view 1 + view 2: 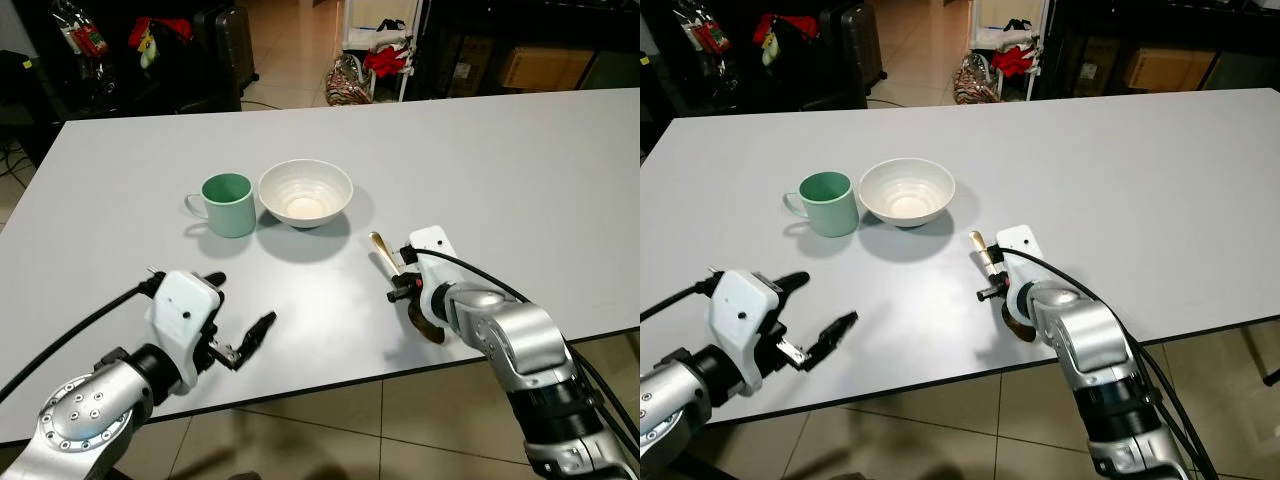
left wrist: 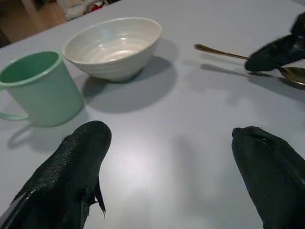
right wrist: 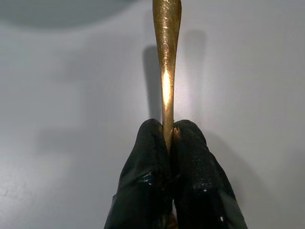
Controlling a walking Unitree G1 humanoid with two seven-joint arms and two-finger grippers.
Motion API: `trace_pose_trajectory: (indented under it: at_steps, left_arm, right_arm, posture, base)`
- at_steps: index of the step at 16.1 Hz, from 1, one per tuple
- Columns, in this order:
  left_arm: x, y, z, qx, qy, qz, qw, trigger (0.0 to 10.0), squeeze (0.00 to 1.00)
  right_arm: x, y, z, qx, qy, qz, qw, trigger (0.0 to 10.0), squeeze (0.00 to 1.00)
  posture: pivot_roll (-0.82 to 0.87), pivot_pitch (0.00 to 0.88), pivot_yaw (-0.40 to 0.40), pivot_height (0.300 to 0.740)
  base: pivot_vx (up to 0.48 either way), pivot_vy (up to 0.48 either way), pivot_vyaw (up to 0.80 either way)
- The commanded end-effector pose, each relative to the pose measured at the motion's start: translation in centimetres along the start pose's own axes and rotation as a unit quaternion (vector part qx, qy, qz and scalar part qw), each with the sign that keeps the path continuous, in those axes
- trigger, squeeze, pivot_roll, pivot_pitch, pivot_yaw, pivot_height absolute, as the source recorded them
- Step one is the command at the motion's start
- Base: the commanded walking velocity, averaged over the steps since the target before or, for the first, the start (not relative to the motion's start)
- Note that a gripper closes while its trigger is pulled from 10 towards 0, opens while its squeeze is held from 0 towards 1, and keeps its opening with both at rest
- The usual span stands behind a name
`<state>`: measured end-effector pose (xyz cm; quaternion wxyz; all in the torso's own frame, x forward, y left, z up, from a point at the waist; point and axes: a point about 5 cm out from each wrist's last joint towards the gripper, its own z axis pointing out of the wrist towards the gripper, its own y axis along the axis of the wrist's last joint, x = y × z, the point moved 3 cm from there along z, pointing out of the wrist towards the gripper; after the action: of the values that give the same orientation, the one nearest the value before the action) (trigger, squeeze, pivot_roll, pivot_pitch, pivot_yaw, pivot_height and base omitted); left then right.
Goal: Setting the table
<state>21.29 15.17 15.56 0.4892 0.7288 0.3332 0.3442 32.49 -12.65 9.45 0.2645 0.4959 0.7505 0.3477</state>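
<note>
Gripping the gold spoon (image 3: 166,62) near the surface's (image 1: 520,160) front edge, the right gripper's (image 3: 169,138) fingers clamp its handle, the left gripper (image 1: 240,335) hovers wide open, and the mug (image 1: 228,204) and bowl (image 1: 305,192) stand placed mid-surface, leaving spoon placement.

Mug (image 1: 229,204) left of bowl (image 1: 305,192) (touching), spoon (image 1: 383,251) right.

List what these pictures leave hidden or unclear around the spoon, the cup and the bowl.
- Spoon: in the head views the right gripper and its wrist cover its middle part; in the right wrist view its handle end is cut off by the frame edge.
- Green cup: its handle is cut off at the left wrist view's edge.
- Bowl: its underside is hidden against the table.
</note>
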Motion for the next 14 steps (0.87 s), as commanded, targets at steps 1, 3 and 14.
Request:
trace_pose_trajectory:
  at_steps: [1,3,14]
  left_arm:
    - [-0.3,0.2,-0.2,0.001,-0.011,0.006,1.0,10.0,0.0]
    - [-0.4,0.1,-0.2,0.005,-0.016,0.007,1.0,10.0,0.0]
    - [-0.4,0.1,-0.2,0.009,-0.025,0.011,1.0,10.0,0.0]
  right_arm:
    - [-0.4,0.5,0.1,-0.009,-0.006,0.006,1.0,10.0,0.0]
    - [-0.5,0.5,0.4,-0.009,-0.007,0.008,1.0,10.0,0.0]
    - [-0.4,0.4,1.9,-0.001,0.004,-0.007,1.0,10.0,0.0]
  posture:
    - [0.05,0.043,0.006,0.74]
    - [0.05,0.047,0.01,0.74]
    - [0.06,0.053,0.014,0.74]
  base:
    - [0.0,0.0,0.0]
    - [0.0,0.0,0.0]
    - [0.0,0.0,0.0]
